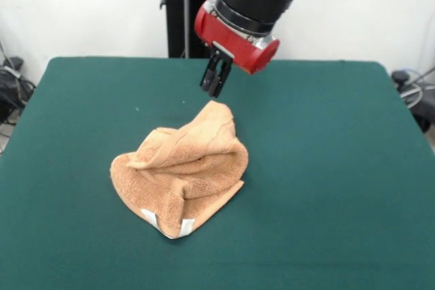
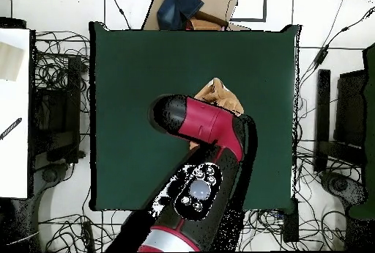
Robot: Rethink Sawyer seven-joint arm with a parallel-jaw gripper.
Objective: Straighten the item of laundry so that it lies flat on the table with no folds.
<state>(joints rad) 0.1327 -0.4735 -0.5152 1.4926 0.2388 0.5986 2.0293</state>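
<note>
I'm working in what looks like a robotics lab. The table [image 1: 340, 168] is covered in dark green felt-like cloth and stands against a bare white wall [image 1: 95, 5]. From overhead I see black cables [image 2: 62, 67] tangled across the pale floor on every side of it, dark equipment boxes [image 2: 351, 111] along one side, a white bench [image 2: 15, 111] on the other, and a cardboard box [image 2: 212, 4] at the far edge.

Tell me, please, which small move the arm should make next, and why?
Probably lower the gripper onto the raised corner of the towel just below it and grasp there. The towel lies crumpled with several folds on the table, and the jaws hang above it, holding nothing.
</note>
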